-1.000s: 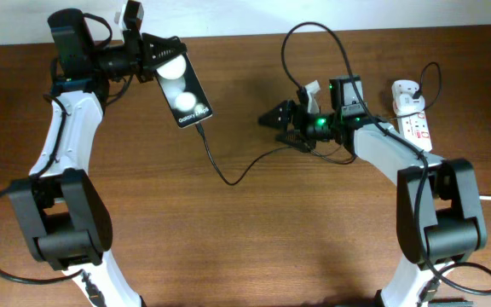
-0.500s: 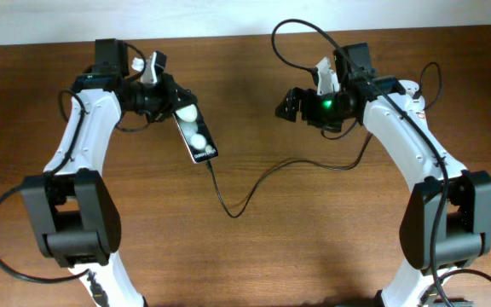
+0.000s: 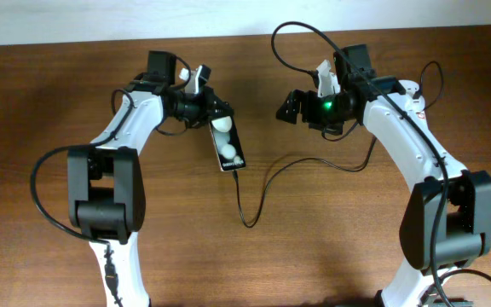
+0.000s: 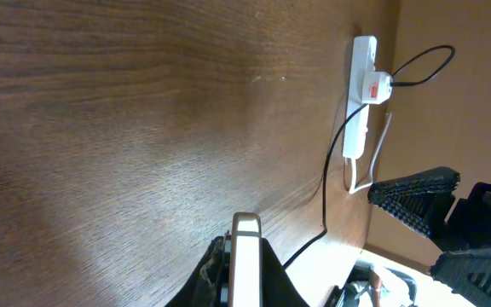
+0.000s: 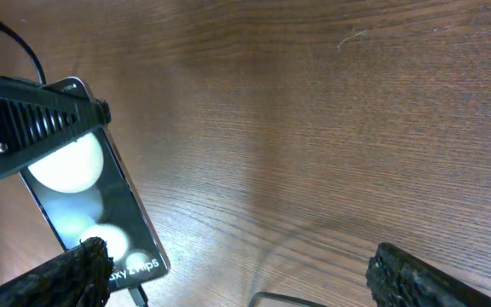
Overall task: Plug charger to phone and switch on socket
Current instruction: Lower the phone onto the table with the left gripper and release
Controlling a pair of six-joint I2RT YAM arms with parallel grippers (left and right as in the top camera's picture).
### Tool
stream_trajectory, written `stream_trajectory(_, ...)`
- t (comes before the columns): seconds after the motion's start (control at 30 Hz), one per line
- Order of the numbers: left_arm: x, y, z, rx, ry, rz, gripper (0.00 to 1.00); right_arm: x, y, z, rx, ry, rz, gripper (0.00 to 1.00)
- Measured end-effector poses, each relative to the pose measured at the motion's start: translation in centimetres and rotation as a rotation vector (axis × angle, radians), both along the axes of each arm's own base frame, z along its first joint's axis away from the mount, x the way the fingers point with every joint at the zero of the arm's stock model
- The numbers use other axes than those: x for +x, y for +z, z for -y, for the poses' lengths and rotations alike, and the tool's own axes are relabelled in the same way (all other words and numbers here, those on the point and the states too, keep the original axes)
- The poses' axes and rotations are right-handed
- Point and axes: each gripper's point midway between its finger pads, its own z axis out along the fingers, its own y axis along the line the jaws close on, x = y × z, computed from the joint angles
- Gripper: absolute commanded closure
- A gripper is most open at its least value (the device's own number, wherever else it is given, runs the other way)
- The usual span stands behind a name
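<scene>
My left gripper is shut on the top end of the black phone, whose screen shows two white blobs. In the left wrist view the phone appears edge-on between the jaws. The thin black charger cable runs from the phone's lower end, loops down and runs back right under the right arm. The white socket with the white adapter on it lies at the far side. My right gripper is open and empty to the right of the phone, above the table.
The right arm covers the socket's place in the overhead view. The thick white cord leaves the socket. A black cable arcs over the right arm at the table's back edge. Bare wood lies in front.
My left gripper has carried the phone to the right, toward the table's middle, dragging the cable with it. The right arm rose and swung back a second ago and has since held still.
</scene>
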Motion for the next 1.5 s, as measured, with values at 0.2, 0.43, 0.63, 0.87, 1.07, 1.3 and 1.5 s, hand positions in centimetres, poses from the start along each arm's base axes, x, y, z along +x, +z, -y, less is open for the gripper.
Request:
stream_trajectory(0.2,-1.5,-0.1,3.4,0.011,-0.071,0.005,1.00,0.0,0.0,0.0,0.000,0.000,0.000,0.01)
stream_trajectory(0.43,-1.7,-5.3,3.6,0.012,-0.074,-0.084,1.00,0.0,0.0,0.0,0.000,0.000,-0.002,0.01)
stream_trajectory(0.63,-2.1,-6.5,3.9,0.014,-0.084,-0.107,1.00,0.0,0.0,0.0,0.000,0.000,-0.002,0.01)
stream_trajectory(0.87,-2.8,-7.4,5.5,0.074,-0.079,-0.134,0.87,0.0,0.0,0.0,0.000,0.000,-0.002,0.01)
stream_trajectory(1.07,-2.9,-7.5,5.4,0.085,-0.068,-0.147,0.46,-0.1,0.0,0.0,0.000,0.000,-0.003,0.01)
stream_trajectory(1.3,-2.9,-5.4,5.8,0.041,-0.068,-0.172,0.01,-0.1,0.0,0.0,0.000,0.000,-0.003,0.01)
stream_trajectory(1.5,-3.4,-5.8,4.7,0.129,-0.005,-0.238,0.01,-0.1,0.0,0.0,0.000,0.000,-0.003,0.01)
